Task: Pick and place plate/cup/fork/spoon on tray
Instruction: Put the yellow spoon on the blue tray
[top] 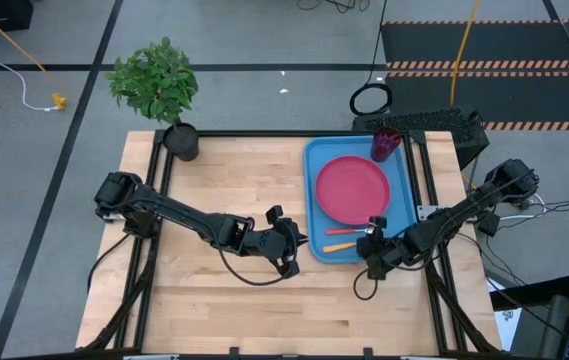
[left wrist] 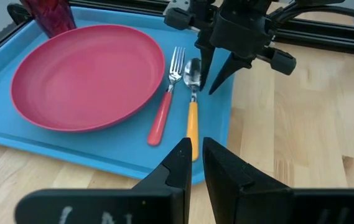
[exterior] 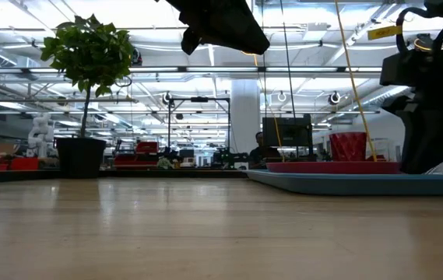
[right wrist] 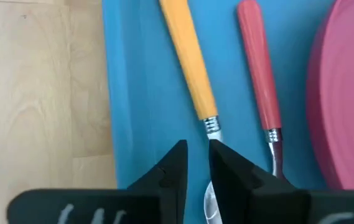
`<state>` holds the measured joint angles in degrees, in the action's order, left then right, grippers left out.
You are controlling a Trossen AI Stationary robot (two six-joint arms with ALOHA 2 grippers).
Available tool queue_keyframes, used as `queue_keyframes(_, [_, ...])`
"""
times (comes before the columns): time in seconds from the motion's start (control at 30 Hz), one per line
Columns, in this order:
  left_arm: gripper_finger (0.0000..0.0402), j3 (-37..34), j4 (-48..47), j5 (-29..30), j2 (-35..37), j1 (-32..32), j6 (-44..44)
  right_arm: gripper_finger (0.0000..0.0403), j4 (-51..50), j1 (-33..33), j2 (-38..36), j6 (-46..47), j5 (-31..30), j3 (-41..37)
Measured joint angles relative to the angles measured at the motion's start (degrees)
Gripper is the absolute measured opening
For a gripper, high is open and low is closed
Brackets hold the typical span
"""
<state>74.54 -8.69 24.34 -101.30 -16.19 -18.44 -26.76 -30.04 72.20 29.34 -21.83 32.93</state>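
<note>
The blue tray (top: 311,200) lies at the table's right. On it rest the pink plate (top: 352,190), the dark red cup (top: 385,144) in its far right corner, the red-handled fork (left wrist: 160,118) and the orange-handled spoon (left wrist: 192,124). Fork and spoon lie flat side by side between the plate and the tray's near edge. My right gripper (right wrist: 196,158) points steeply down over the spoon's neck, its fingers a little apart. My left gripper (left wrist: 196,155) hangs above the bare table left of the tray, with a narrow gap and nothing between its fingers. My right gripper stands over the spoon's neck (right wrist: 211,126), where the orange handle ends. It comes from above, slanting in from the table's right. One finger (right wrist: 232,180) covers the part toward the bowl, so I cannot tell whether it touches the spoon. The spoon lies flat on the tray.
A potted plant (top: 182,140) stands at the table's far left corner. Bare wood (top: 224,190) spreads left of the tray, with my left arm reaching across it. A black frame rail (left wrist: 326,37) runs along the table's right edge beside the tray.
</note>
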Motion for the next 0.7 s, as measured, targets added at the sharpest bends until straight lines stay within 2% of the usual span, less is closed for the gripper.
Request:
queue_keyframes(0.23, [0.0040,0.0,0.0,0.0,0.0,0.0,0.0,0.0059,0.0,0.0,0.0,0.0,2.2,0.0])
queue_keyframes(0.57, [0.0040,0.0,1.5,0.0,0.0,0.0,0.1,0.0059,6.9,0.0,0.0,-3.6,-1.0,-2.9])
queue_keyframes(0.7, [0.0040,0.0,1.7,0.0,0.0,0.0,0.3,0.0059,7.4,0.1,0.0,-3.7,-4.9,-4.1])
